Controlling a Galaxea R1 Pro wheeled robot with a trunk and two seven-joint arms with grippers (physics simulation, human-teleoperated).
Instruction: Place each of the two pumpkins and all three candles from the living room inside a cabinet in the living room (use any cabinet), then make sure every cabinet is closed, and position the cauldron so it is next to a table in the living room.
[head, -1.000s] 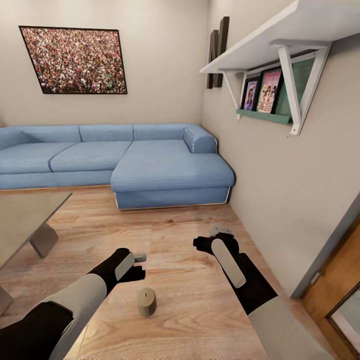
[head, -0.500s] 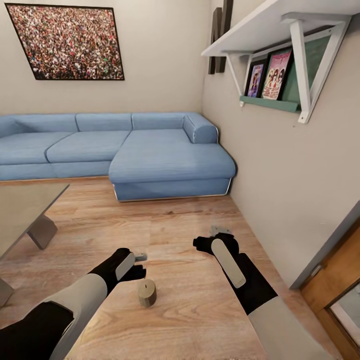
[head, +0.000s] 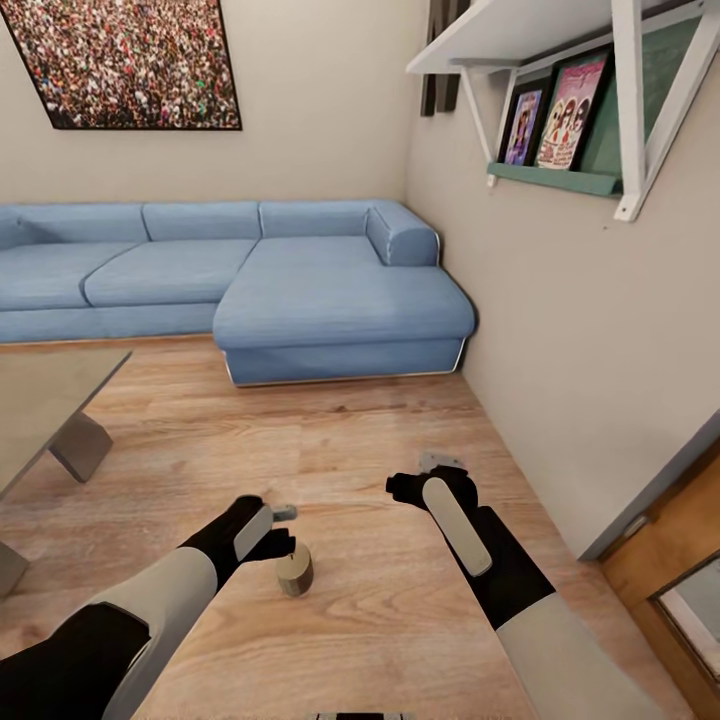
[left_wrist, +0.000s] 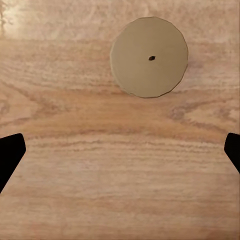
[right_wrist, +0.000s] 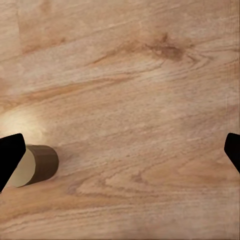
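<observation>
A short tan candle (head: 295, 572) stands upright on the wood floor, just below and beside my left gripper (head: 281, 527). In the left wrist view its round top with a dark wick (left_wrist: 149, 57) lies ahead of the left gripper (left_wrist: 120, 155), whose black fingertips (left_wrist: 10, 152) stand wide apart, open and empty. The right gripper (head: 441, 464) hovers over bare floor to the candle's right. It is open (right_wrist: 120, 155), and the candle (right_wrist: 36, 165) sits off to one side of it. The pumpkins, cabinet and cauldron are out of view.
A grey low table (head: 40, 395) stands at the left. A blue corner sofa (head: 300, 290) fills the back. The wall on the right carries a white shelf (head: 520, 35) with pictures, and a wooden door (head: 680, 560) is at the lower right.
The whole view has shifted as the camera moved forward and down. The candle now lies closer under my left gripper. Both arms keep their pose.
</observation>
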